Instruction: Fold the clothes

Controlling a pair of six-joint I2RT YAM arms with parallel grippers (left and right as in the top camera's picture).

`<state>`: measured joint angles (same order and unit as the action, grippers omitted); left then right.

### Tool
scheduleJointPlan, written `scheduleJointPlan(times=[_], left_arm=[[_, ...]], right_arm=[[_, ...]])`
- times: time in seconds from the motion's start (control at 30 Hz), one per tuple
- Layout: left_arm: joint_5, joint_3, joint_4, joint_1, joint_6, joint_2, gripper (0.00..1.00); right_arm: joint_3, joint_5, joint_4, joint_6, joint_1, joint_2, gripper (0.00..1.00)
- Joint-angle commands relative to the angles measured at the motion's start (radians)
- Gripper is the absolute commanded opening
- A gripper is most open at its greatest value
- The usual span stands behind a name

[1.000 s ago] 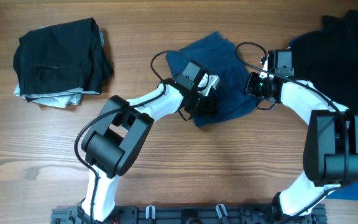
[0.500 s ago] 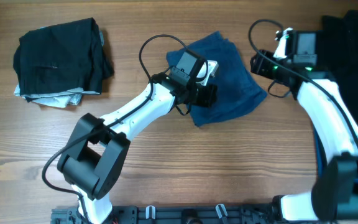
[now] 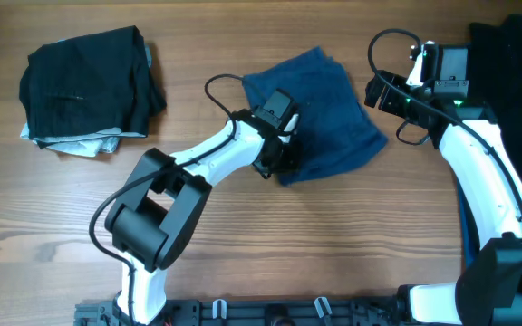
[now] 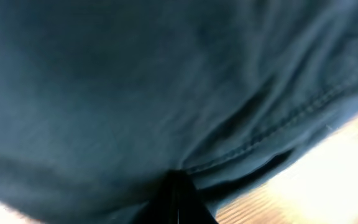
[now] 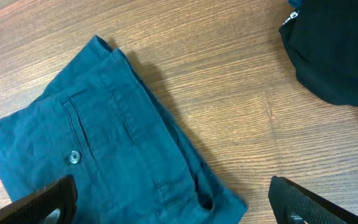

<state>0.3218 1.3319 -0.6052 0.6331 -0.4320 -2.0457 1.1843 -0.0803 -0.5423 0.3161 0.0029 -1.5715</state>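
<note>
The clothes, a pair of blue denim shorts [image 3: 329, 113], lie folded into a rough square at the table's middle. In the right wrist view the shorts [image 5: 110, 155] show a button and pocket seams. My left gripper [image 3: 277, 161] is at the shorts' near-left edge. In the left wrist view its shut tips [image 4: 176, 199] press into dark blue cloth [image 4: 166, 81] that fills the frame, and I cannot tell if any cloth is pinched. My right gripper [image 3: 376, 92] hangs wide open over the shorts' right corner, fingers [image 5: 303, 202] apart and nothing between them.
A folded black garment with pale trim [image 3: 84, 86] lies at the far left. A black polo shirt [image 3: 515, 81] with a small white logo covers the right edge, and shows as the shirt [image 5: 334, 50] at the right wrist view's top right. Bare wood [image 3: 333, 244] runs along the front.
My right gripper opened and drew back to the right, off the shorts' right edge. The left gripper slid toward the shorts' near-left edge, still shut.
</note>
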Motion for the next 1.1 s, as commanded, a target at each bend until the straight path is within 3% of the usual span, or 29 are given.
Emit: scheduleJointPlan(times=[0.0, 0.1, 0.17, 0.23, 0.27, 0.3, 0.33, 0.57, 0.6, 0.7, 0.83, 0.9, 1.07], left_arm=[[-0.336, -0.021, -0.109, -0.045, -0.027, -0.047, 0.04], [-0.531, -0.021, -0.127, -0.125, -0.025, -0.047, 0.04], [-0.743, -0.016, -0.068, -0.185, -0.024, -0.047, 0.07], [-0.931, -0.016, 0.09, -0.248, -0.017, -0.047, 0.37], [-0.943, -0.016, 0.182, -0.277, -0.014, -0.047, 0.47], [-0.917, -0.013, 0.273, -0.304, 0.013, -0.047, 0.65], [-0.862, 0.002, 0.342, -0.323, 0.061, -0.047, 0.75], [-0.621, 0.205, 0.237, -0.269, 0.11, 0.107, 0.83], [-0.588, 0.211, 0.223, -0.249, 0.109, 0.142, 0.82], [-0.481, 0.211, 0.137, -0.188, 0.064, 0.206, 0.57], [-0.397, 0.209, -0.111, -0.126, -0.051, 0.203, 0.04], [-0.303, 0.192, -0.222, -0.096, -0.105, 0.184, 0.04], [-0.269, 0.111, -0.211, -0.039, -0.105, 0.129, 0.04]], right_arm=[[-0.005, 0.021, 0.003, -0.001, -0.004, -0.01, 0.99], [-0.005, 0.021, 0.003, -0.001, -0.004, -0.01, 0.99], [-0.005, 0.021, 0.003, -0.001, -0.004, -0.01, 1.0], [-0.005, 0.021, 0.003, -0.001, -0.004, -0.01, 1.0], [-0.005, 0.021, 0.003, -0.001, -0.004, -0.01, 1.0], [-0.005, 0.021, 0.003, -0.001, -0.004, -0.01, 1.0], [-0.005, 0.021, 0.003, -0.001, -0.004, -0.01, 1.0], [-0.005, 0.021, 0.003, -0.001, -0.004, -0.01, 0.99], [-0.005, 0.021, 0.003, -0.001, -0.004, -0.01, 0.99], [-0.005, 0.021, 0.003, -0.001, -0.004, -0.01, 0.99], [-0.005, 0.021, 0.003, -0.001, -0.004, -0.01, 1.0], [-0.005, 0.021, 0.003, -0.001, -0.004, -0.01, 1.0], [-0.005, 0.021, 0.003, -0.001, -0.004, -0.01, 0.99]])
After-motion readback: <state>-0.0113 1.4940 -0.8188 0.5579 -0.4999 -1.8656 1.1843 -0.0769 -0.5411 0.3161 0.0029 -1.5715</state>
